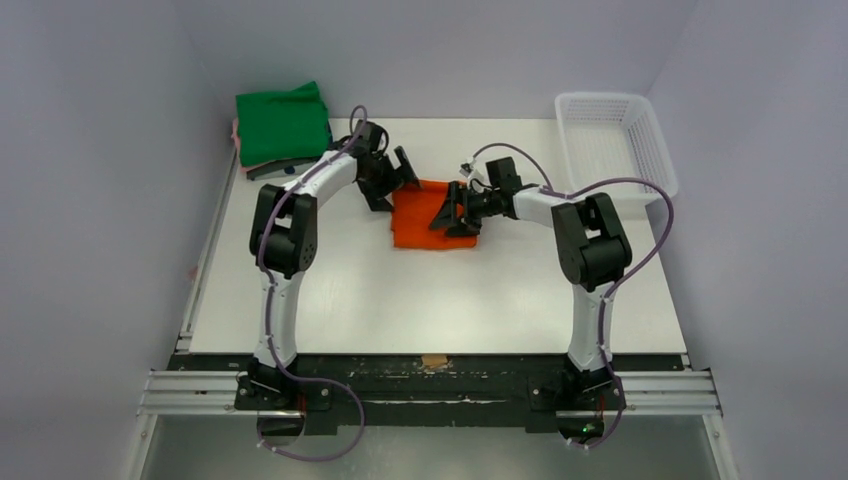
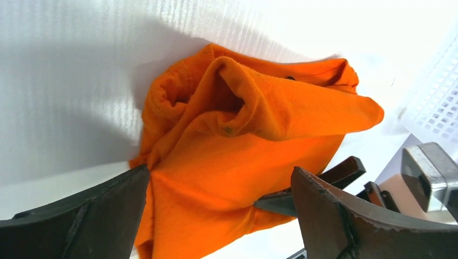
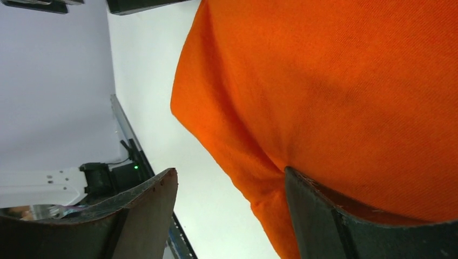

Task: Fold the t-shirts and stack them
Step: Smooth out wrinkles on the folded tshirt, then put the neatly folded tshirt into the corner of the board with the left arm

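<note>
**A:** Start with the biggest thing.

**B:** The white table (image 1: 400, 300). Both arms reach from its near edge toward the far half.

**A:** And next?

**B:** A white mesh basket (image 1: 652, 150) stands at the far right corner. Opposite it, at the far left corner, is a pile with a folded green shirt (image 1: 283, 125) on top. A pink edge (image 1: 237, 136) shows under the green on its left side. A dark layer shows at the pile's near edge, but I cannot tell what it is.

**A:** Where is the orange shirt?

**B:** The orange shirt (image 1: 420, 218) lies flat on the table in the far middle, between the two arms. It is well apart from the basket and the pile. From above it looks like a rough rectangle. The left wrist camera shows it bunched, with a fold of cloth bulging up and out to one side.

**A:** What about the claws?

**B:** The left claw (image 1: 402, 172) sits at the shirt's far left corner. Its fingers (image 2: 97, 216) are spread wide and nothing is pinched between them. The right claw (image 1: 447, 214) is over the shirt's right part and is also spread wide. In its own camera, one finger (image 3: 345, 221) overlaps the orange cloth and the other sits over bare table.

**A:** Is either one holding cloth?

**B:** No, I see no grip on either side.
</note>
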Motion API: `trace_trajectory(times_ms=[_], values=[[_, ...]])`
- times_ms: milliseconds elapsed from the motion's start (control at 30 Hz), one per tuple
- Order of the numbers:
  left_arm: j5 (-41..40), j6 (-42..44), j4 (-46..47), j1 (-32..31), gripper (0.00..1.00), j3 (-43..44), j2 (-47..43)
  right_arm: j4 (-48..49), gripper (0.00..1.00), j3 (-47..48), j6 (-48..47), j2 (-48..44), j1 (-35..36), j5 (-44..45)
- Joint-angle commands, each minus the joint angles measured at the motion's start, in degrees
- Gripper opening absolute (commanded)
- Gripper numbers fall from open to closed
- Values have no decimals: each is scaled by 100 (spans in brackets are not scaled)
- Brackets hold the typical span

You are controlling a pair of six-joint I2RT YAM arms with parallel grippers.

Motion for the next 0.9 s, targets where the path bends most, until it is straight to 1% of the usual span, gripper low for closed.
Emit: trace_trajectory(times_ms=[0, 133, 233, 333, 467, 633, 767, 867], values=[[-485, 296, -173, 27, 100, 26, -900, -667, 74, 301, -507, -562, -46, 914], [-1037, 448, -198, 19, 100, -468, -1603, -705, 76, 453, -428, -1144, -94, 1122], [-1280, 647, -384, 35, 100, -719, -1815, -608, 77, 346, -290, -1527, -180, 1470], [-1353, 745, -610, 36, 100, -773, -1679, -451, 78, 58, -83, -1883, -344, 1879], [-1258, 712, -607, 36, 100, -822, -1315, -58, 79, -437, 179, -2364, -675, 2196], [-1078, 663, -563, 36, 99, -672, -836, -147, 79, -787, 157, -2669, -938, 2267], [-854, 628, -523, 27, 92, -558, -519, -158, 79, -1023, 117, -2855, -994, 2362], [-735, 595, -501, 17, 83, -451, -328, -201, 79, -1089, 56, -2905, -1059, 2445]])
